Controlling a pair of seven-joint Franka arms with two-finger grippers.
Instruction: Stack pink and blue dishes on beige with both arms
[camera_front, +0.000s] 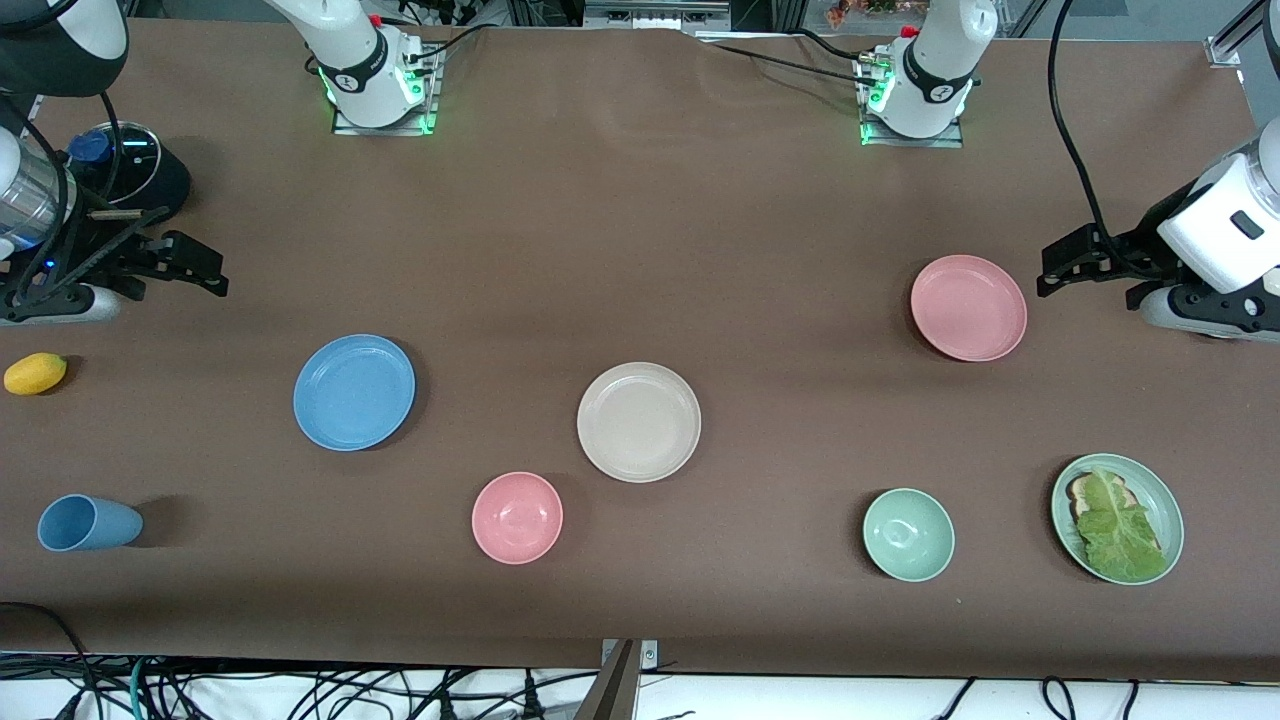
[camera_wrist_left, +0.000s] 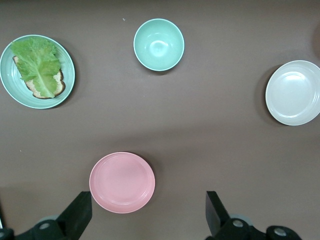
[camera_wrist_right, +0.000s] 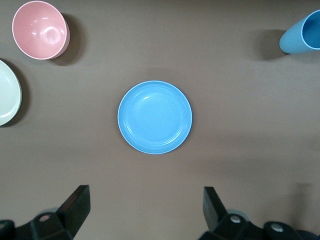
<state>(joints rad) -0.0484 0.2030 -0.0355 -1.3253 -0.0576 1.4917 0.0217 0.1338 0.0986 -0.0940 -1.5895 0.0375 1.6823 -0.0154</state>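
The beige plate (camera_front: 639, 422) lies mid-table. The blue plate (camera_front: 354, 392) lies toward the right arm's end, the pink plate (camera_front: 968, 307) toward the left arm's end. All three sit flat, apart from each other, with nothing on them. My right gripper (camera_front: 205, 268) hangs open over bare table toward the right arm's end from the blue plate (camera_wrist_right: 155, 117); in its wrist view the right gripper (camera_wrist_right: 145, 197) holds nothing. My left gripper (camera_front: 1048, 270) hangs open beside the pink plate (camera_wrist_left: 122, 182); in its wrist view the left gripper (camera_wrist_left: 146, 204) is empty, one finger (camera_wrist_left: 80, 210) near the rim.
A pink bowl (camera_front: 517, 517) sits near the beige plate, closer to the front camera. A green bowl (camera_front: 908, 534) and a green plate with lettuce on bread (camera_front: 1117, 517) lie toward the left arm's end. A blue cup (camera_front: 88, 523), a lemon (camera_front: 35, 373) and a black device (camera_front: 130, 165) are at the right arm's end.
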